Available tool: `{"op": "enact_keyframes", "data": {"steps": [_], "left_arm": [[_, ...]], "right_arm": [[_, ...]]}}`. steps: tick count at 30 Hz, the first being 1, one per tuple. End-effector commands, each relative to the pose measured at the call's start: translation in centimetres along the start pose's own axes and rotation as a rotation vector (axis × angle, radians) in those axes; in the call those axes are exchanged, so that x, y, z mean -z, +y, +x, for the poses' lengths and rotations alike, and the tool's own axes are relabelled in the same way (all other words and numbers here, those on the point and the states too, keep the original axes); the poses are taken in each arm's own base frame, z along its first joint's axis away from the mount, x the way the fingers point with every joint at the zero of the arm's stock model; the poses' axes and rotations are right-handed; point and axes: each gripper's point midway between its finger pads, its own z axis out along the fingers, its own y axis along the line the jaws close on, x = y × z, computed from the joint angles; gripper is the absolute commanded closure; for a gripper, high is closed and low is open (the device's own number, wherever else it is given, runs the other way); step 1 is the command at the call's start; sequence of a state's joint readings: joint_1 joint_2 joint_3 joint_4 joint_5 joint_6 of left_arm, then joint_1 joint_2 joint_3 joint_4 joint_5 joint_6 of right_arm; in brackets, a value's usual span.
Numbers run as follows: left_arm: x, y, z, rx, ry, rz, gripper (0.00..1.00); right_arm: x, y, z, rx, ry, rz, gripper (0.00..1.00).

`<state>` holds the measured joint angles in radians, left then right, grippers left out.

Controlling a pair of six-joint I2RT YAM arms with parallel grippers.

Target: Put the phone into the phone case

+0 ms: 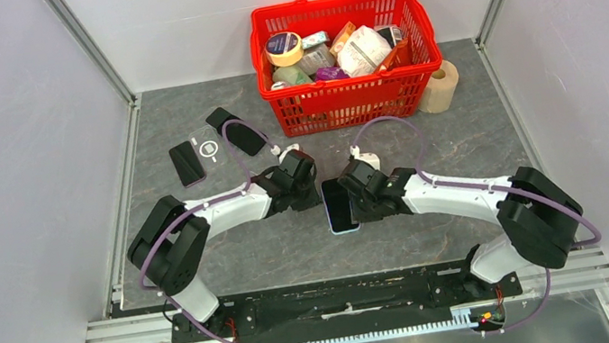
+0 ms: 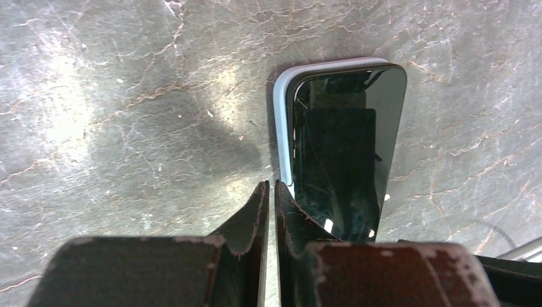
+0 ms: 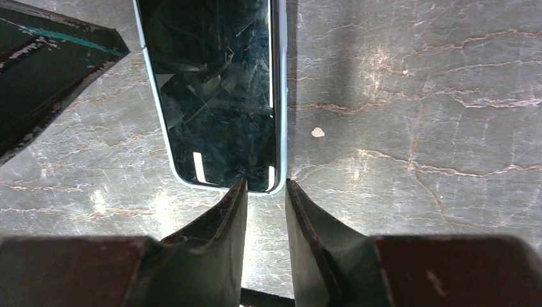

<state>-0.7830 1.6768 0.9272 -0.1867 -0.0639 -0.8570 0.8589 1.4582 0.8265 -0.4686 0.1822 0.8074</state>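
Observation:
A black-screened phone [image 1: 339, 205] lies flat at the table's middle inside a pale blue case; the case rim [image 2: 282, 121] shows along its left and top edges in the left wrist view. My left gripper [image 1: 311, 192] is shut and empty, its tips [image 2: 269, 185] at the phone's left edge. My right gripper [image 1: 353, 204] is narrowly open, its tips [image 3: 266, 183] at the phone's [image 3: 217, 89] near right corner, with bare table showing between them. Whether either gripper touches the phone I cannot tell.
A red basket [image 1: 351, 101] full of goods stands at the back. A tape roll [image 1: 443, 85] sits to its right. A black phone [image 1: 187, 163], a clear case [image 1: 208, 146] and another black item [image 1: 235, 130] lie at the back left.

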Motion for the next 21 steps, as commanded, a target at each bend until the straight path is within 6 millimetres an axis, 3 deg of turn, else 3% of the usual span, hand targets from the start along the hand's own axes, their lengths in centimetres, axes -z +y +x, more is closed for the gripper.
{"op": "enact_keyframes", "data": {"steps": [1, 9, 21], "left_arm": [[0.0, -0.2, -1.5, 0.004, -0.047, -0.020, 0.88], [-0.3, -0.2, -1.5, -0.001, -0.039, -0.023, 0.88], [-0.5, 0.0, -1.8, -0.013, -0.042, -0.042, 0.88]], "right_arm": [[0.1, 0.3, -1.0, 0.004, -0.020, -0.003, 0.64], [-2.0, -0.9, 0.7, 0.004, 0.023, 0.042, 0.62], [-4.5, -3.6, 4.4, -0.025, 0.095, 0.109, 0.77]]}}
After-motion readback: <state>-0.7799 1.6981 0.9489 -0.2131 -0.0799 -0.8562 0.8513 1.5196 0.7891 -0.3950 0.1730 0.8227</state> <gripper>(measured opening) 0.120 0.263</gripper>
